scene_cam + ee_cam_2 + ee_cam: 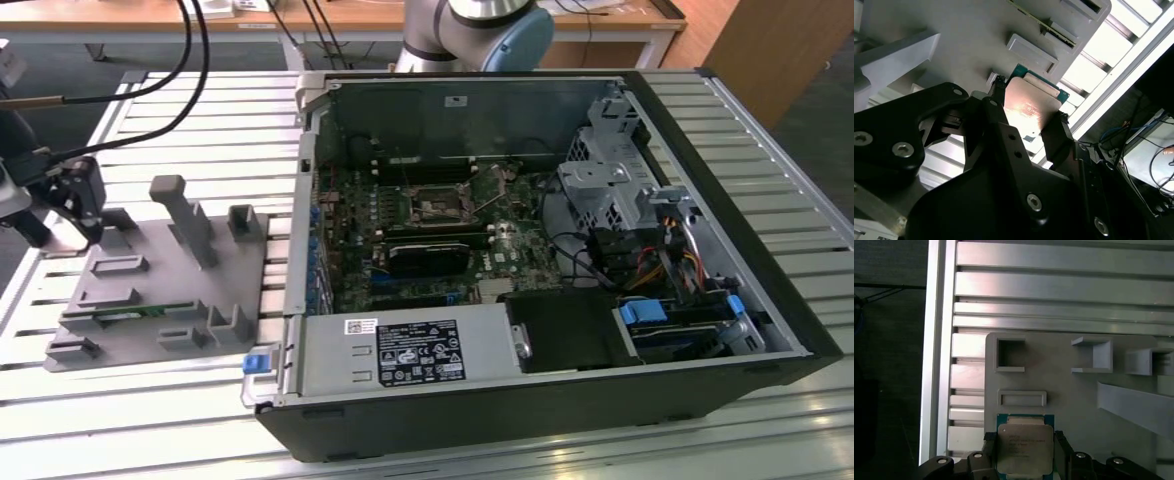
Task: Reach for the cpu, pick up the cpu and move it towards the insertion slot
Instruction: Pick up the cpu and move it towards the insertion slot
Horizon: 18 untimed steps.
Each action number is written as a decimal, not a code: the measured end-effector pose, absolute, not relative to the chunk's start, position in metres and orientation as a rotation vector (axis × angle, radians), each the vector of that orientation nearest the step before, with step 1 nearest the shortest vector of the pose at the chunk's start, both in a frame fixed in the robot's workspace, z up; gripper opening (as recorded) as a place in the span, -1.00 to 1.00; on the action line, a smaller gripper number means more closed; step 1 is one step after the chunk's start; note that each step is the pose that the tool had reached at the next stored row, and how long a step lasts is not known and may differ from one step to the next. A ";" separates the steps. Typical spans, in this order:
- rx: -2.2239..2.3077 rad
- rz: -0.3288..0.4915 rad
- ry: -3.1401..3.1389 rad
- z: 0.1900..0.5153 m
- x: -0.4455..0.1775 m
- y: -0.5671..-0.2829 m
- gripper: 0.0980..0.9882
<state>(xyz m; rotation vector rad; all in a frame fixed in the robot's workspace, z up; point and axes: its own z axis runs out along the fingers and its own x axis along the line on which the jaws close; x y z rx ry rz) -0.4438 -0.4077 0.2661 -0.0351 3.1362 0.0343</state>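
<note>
The hand (1029, 101) grips the cpu (1030, 111).
Its black fingers (998, 97) touch two opposite edges of the silvery cpu, with the grey fixture (954, 30) and slatted table (1104, 50) behind.

light: bright, even | glare: warm sheen on cpu (1030, 107), table slats (1106, 47) washed white

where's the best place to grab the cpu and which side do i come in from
Pinch the cpu by two opposite thin edges, coming straight down from above. It is a thin flat square, metal top facing up, parallel to the grey fixture, so only its edges offer opposed faces.
</note>
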 end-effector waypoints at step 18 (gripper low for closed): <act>-0.035 0.030 3.136 0.279 -0.444 -0.407 0.00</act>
